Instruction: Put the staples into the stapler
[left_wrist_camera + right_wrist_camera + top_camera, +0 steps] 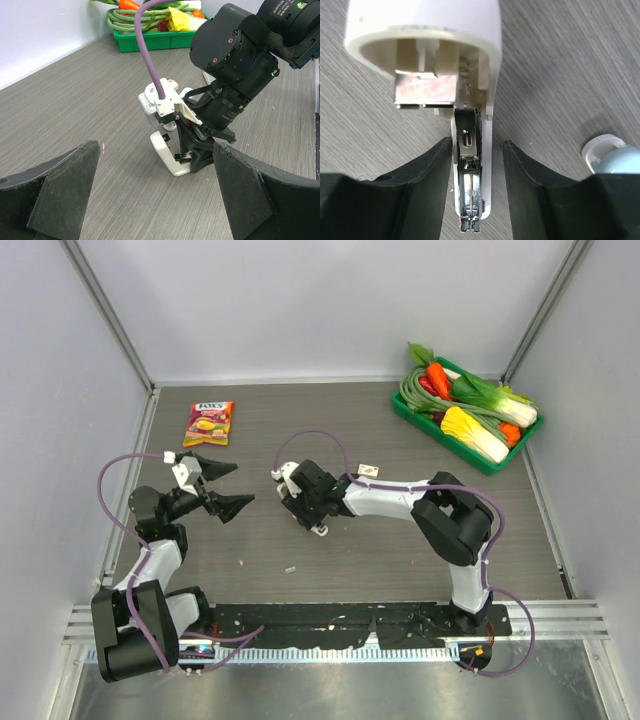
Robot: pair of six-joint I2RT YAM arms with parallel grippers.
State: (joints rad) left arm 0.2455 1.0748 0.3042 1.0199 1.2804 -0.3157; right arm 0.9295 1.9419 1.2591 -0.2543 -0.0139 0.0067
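The stapler [420, 25] is white, its lid swung up off a shiny metal channel (spring showing). The right tool [477, 145] straddles it narrowly, not clamping. The staples [368, 470], a tiny cream box, lie on the table [420, 570] just beyond that arm. The left tool [243, 485] gapes wide.

Top view overhead, wide; both wrist views share stapler [425, 20].

Grey wood-grain table [400, 550] carries: green plastic vegetable tray [430, 431], orange foil snack packet [208, 423], tiny whitish-cream staple box [368, 470], white plastic stapler [318, 527].
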